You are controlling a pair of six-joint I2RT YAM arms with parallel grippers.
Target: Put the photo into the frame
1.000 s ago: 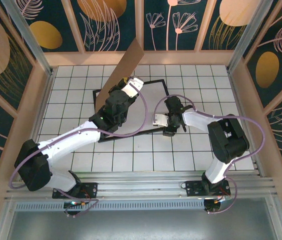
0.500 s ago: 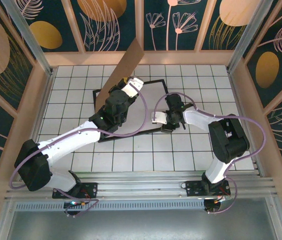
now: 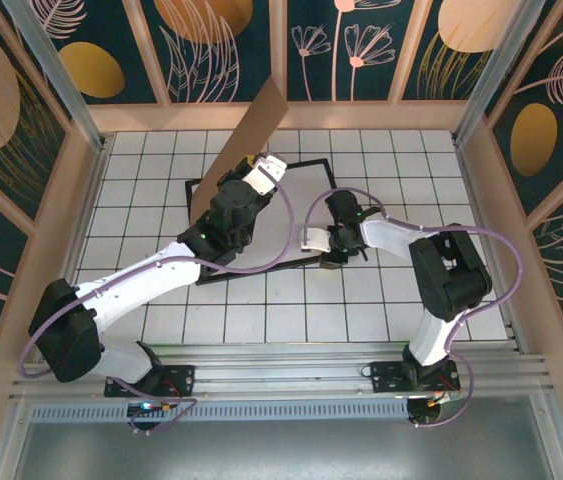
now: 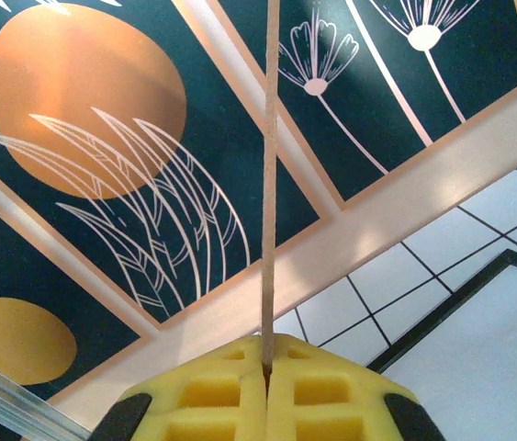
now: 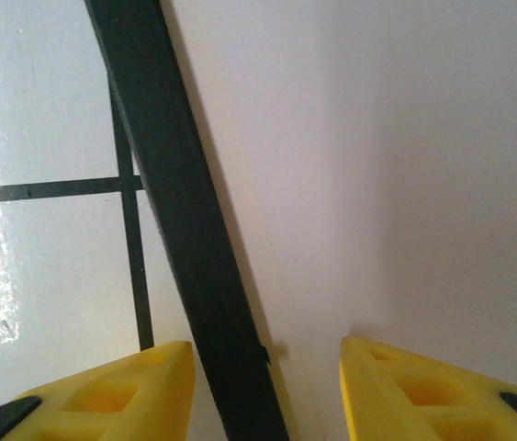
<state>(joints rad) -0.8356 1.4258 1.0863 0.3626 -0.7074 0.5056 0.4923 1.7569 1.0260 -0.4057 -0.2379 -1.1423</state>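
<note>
The frame (image 3: pixel 306 162) lies flat on the white tiles, a narrow black rim around a plain white inside. The photo's landscape print is hidden; only white shows inside the rim. My left gripper (image 3: pixel 251 172) is shut on the lower edge of a brown backing board (image 3: pixel 253 135), which it holds upright above the frame's far left part. In the left wrist view the board (image 4: pixel 269 184) stands edge-on between the pressed pads (image 4: pixel 322 390), with the frame's rim (image 4: pixel 460 308) below. My right gripper (image 5: pixel 263 367) is open, its fingers straddling the frame's near rim; from above it (image 3: pixel 332 250) sits low there.
Wooden walls with dark painted panels (image 3: pixel 221 50) close in the tiled table (image 3: pixel 261 320) on three sides. Purple cables (image 3: pixel 286 225) loop over the frame between the arms. An aluminium rail (image 3: pixel 281 375) runs along the near edge by the arm bases.
My right gripper has shifted slightly left over the frame's near rim and its jaws have narrowed. The left arm and the raised board have not moved.
</note>
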